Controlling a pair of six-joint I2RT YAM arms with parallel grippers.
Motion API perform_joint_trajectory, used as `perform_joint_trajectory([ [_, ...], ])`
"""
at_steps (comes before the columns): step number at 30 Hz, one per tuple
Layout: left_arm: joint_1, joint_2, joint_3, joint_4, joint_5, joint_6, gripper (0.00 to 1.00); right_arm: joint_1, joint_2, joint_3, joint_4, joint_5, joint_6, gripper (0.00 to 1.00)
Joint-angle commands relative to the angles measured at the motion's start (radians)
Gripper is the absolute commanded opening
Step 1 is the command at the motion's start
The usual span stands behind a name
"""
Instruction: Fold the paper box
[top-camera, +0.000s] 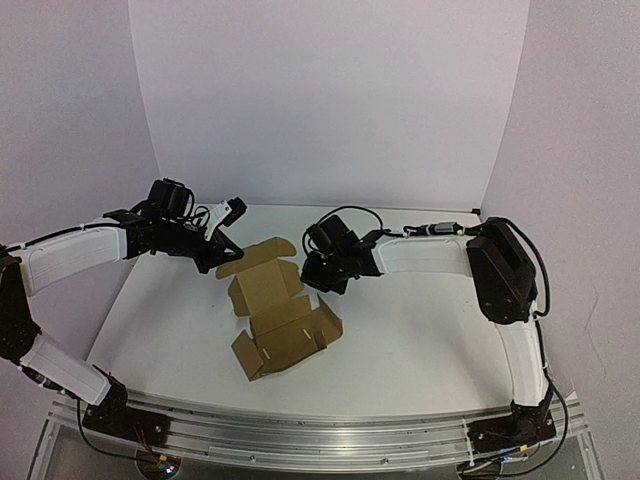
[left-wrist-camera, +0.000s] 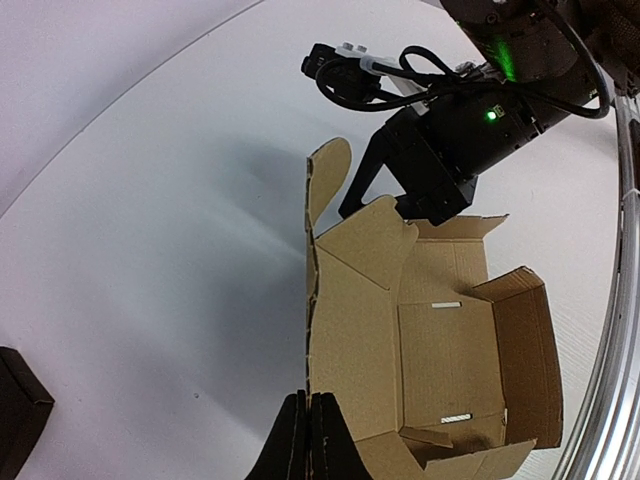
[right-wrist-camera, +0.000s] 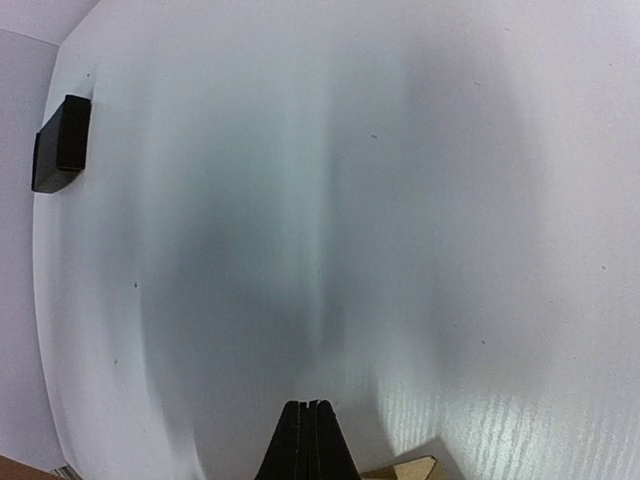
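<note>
The white table (top-camera: 420, 340) carried everything. The left arm (top-camera: 70, 255) reached in from the left side and the right arm (top-camera: 430, 255) bent in from the right, both meeting near the middle. There lay the paper box (top-camera: 272, 312), brown cardboard, partly folded: its near part formed an open tray with raised walls, while the far panels and flaps spread looser. The left hand (left-wrist-camera: 306, 400) was at the box's far left corner, clenched on an upright side panel whose edge ran straight into the seam between its fingers. The right hand (right-wrist-camera: 308, 408) was clenched on nothing, its tips down at the far right flap, with a sliver of cardboard just beside them. A small black block (right-wrist-camera: 60, 145) lay on the table, well apart from the box
</note>
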Motion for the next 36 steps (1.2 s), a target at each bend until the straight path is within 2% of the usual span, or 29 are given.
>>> perform_joint_trajectory([
  [1,-0.004,-0.004,0.001,0.039,-0.003,-0.021,0.0,0.003,0.018,0.018,0.017,-0.038,-0.021,0.0],
  [9,-0.004,-0.001,0.004,0.057,-0.063,-0.045,0.0,0.004,-0.002,0.001,0.014,-0.149,-0.02,0.0],
  [18,-0.004,-0.003,0.007,0.072,-0.097,-0.037,0.0,0.004,0.0,-0.021,-0.002,-0.365,0.034,0.0],
  [27,-0.005,-0.007,0.004,0.079,-0.09,-0.038,0.0,0.007,-0.031,-0.085,-0.001,-0.383,0.084,0.0],
  [36,-0.006,-0.037,-0.019,0.062,0.003,0.015,0.0,0.01,-0.09,-0.055,-0.001,-0.36,0.009,0.0],
])
